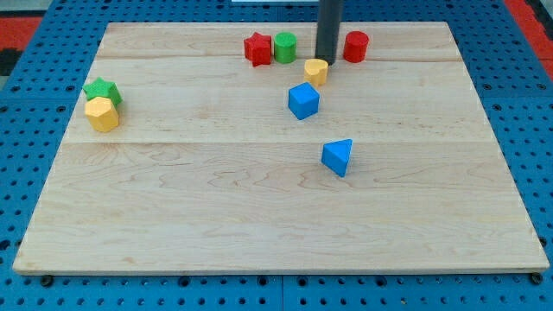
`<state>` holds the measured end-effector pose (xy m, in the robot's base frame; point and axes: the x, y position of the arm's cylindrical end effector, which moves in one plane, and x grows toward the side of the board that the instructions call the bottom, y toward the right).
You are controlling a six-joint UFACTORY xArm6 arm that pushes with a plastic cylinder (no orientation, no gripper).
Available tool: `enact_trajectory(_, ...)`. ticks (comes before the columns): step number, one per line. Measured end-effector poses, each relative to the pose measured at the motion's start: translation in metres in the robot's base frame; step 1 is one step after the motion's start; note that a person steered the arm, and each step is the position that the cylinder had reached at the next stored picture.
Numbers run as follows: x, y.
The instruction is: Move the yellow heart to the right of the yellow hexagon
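Observation:
The yellow heart lies near the view's top centre on the wooden board. The yellow hexagon sits at the view's left, touching a green star just above it. My tip is the lower end of the dark rod, right behind the heart at its upper right, touching or nearly touching it. The heart is far to the right of the hexagon, with a wide stretch of board between them.
A red star and a green cylinder stand left of the rod at the top. A red cylinder is to its right. A blue cube lies just below the heart. A blue triangular block lies lower.

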<state>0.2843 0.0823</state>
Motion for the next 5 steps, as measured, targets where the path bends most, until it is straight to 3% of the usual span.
enact_trajectory(1,0.003,0.04)
enact_trajectory(2,0.019,0.044)
enact_trajectory(5,0.028,-0.002)
